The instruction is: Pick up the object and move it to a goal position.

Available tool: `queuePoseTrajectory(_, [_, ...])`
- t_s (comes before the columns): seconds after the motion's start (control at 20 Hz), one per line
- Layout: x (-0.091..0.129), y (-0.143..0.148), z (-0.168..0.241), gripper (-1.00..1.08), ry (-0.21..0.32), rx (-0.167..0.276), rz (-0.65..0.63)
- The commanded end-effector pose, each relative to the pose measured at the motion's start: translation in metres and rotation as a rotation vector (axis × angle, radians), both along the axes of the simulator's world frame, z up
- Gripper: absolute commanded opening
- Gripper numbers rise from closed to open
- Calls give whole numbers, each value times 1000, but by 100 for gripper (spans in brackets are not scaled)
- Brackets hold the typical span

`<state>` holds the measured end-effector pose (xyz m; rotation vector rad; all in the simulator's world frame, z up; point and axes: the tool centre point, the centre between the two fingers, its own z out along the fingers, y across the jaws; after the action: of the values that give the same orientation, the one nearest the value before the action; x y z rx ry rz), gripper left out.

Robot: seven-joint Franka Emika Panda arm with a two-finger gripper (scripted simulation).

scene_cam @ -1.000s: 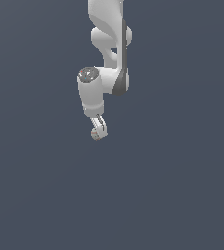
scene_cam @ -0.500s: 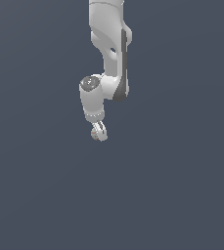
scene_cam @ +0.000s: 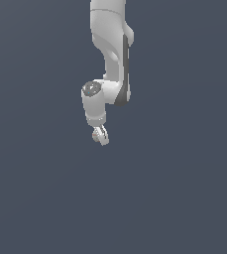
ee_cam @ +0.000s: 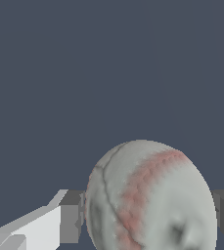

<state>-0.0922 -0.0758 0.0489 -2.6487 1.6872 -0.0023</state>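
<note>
Sitting between the end effector (ee_cam: 147,217) fingers, the ball (ee_cam: 150,197) is clamped: pads (ee_cam: 70,217) press on both flanks in the wrist view. Exterior view shows the ball (scene_cam: 95,135) as a small blob at the end effector (scene_cam: 99,136), probably still resting on the surface, though depth is hard to read. Risk: round surface, small contact patches. A fast swing or any grip slack could let it roll out before the goal, which isn't marked.

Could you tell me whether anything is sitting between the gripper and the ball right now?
Nothing visible does. In the wrist view the ball sits directly between the two fingers, each pad against one side of it. In the exterior view the gripper hangs over a plain grey surface with nothing else in sight.
</note>
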Motion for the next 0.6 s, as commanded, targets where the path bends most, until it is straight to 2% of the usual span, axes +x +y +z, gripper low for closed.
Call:
queuePoseTrajectory(0.0, [-1,0,-1,-100,2,0,-1])
queuePoseTrajectory(0.55, [4,6,3,-100,0,0,0])
